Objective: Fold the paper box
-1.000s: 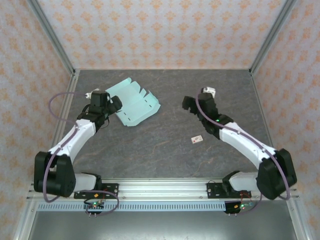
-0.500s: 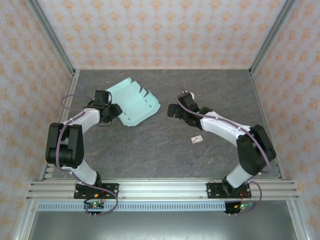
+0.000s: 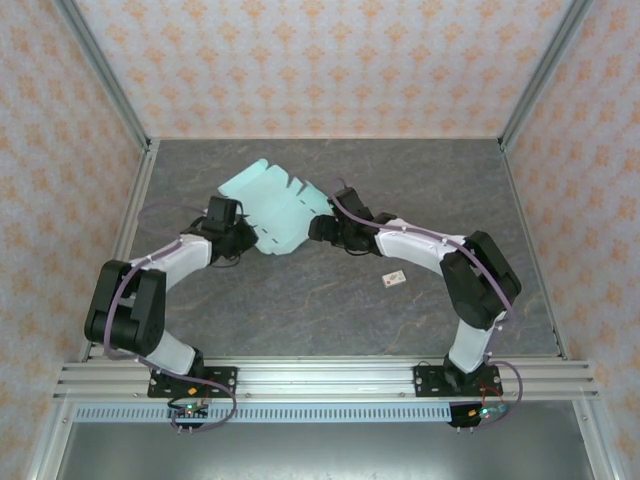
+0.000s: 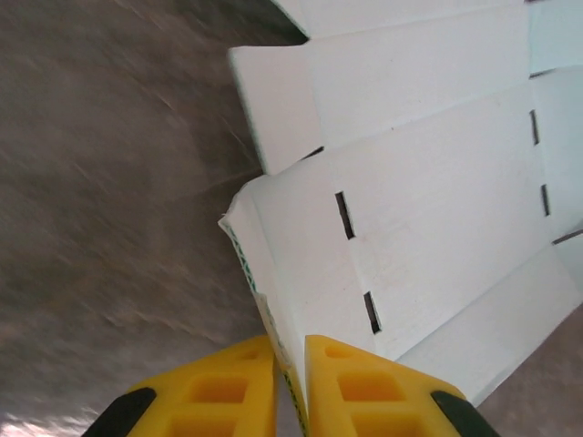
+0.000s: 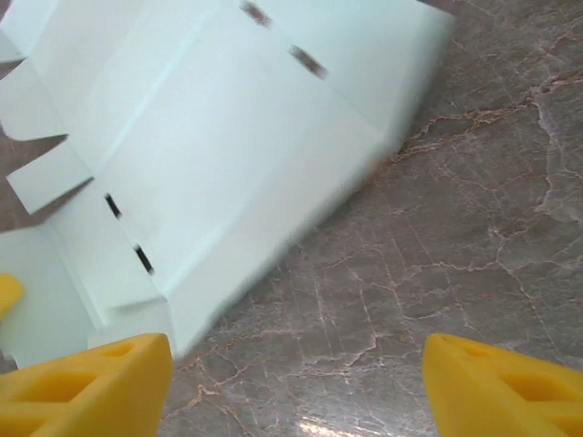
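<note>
The paper box is an unfolded pale mint-green card sheet with flaps and slots, lying mid-table towards the back. My left gripper sits at its near left corner. In the left wrist view the yellow fingers pinch the sheet's upturned edge, so that gripper is shut on the paper box. My right gripper sits at the sheet's right edge. In the right wrist view its fingers stand wide apart over bare table, with the paper box just ahead and to the left; that gripper is open.
A tiny white tag with a red mark lies on the dark marbled table right of centre. Patterned walls and metal posts close off the back and sides. Both arms arch inward across the middle.
Both grippers have swung inward towards the sheet. The left one closed on its near corner and dragged it a little right. The right one narrowed slightly and reached the sheet's right edge.
</note>
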Controlling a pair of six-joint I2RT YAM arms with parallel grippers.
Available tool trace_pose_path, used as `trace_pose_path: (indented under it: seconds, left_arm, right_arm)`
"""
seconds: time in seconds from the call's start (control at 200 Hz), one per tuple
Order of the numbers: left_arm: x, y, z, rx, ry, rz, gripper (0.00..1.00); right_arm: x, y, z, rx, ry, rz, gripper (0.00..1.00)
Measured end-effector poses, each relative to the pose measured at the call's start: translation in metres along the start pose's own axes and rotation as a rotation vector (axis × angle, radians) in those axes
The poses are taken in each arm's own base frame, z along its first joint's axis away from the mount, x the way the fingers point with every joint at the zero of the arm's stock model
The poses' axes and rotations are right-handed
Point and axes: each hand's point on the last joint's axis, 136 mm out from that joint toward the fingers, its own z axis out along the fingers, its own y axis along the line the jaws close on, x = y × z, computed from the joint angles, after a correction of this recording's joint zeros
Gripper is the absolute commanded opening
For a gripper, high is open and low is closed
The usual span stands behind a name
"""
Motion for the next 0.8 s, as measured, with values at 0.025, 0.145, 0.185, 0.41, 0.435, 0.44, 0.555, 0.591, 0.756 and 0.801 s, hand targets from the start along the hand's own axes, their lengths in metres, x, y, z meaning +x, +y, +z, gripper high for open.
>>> trace_pose_path:
  seconds: [0.025,0.145,0.185,0.41,0.435,0.44,0.555,0.591,0.756,0.801]
  left_arm:
    - [0.005,-0.007,-0.001,0.017,-0.002,0.000,0.16]
    - [0.028,-0.037,-0.002,0.082,0.005,0.016,0.24]
    - [0.037,-0.047,-0.002,0.099,0.008,0.028,0.24]
    - [0.070,-0.077,-0.005,0.144,0.013,0.061,0.38]
    - [0.070,-0.078,-0.006,0.144,0.011,0.063,0.41]
    - [0.070,-0.078,-0.006,0.144,0.010,0.064,0.41]
    - [0.064,-0.081,-0.008,0.123,-0.016,0.088,0.49]
    - [0.060,-0.082,-0.011,0.110,-0.030,0.107,0.50]
    - [0.037,-0.088,-0.034,0.055,-0.111,0.234,0.57]
    - [0.029,-0.092,-0.041,0.047,-0.132,0.274,0.59]
  right_arm:
    - [0.000,-0.001,0.000,0.003,-0.002,0.001,0.72]
    - [0.001,-0.013,-0.002,0.033,-0.012,0.008,0.72]
    - [-0.001,-0.019,-0.003,0.043,-0.017,0.019,0.72]
    - [-0.005,-0.058,-0.018,0.090,-0.037,0.103,0.72]
    - [-0.003,-0.058,-0.020,0.090,-0.034,0.098,0.72]
    - [-0.003,-0.058,-0.021,0.090,-0.032,0.097,0.72]
    - [0.006,-0.046,-0.038,0.077,-0.016,0.049,0.71]
    - [0.011,-0.042,-0.043,0.075,-0.006,0.031,0.71]
    - [0.052,-0.034,-0.068,0.076,0.076,-0.059,0.70]
    - [0.068,-0.038,-0.075,0.077,0.109,-0.071,0.70]
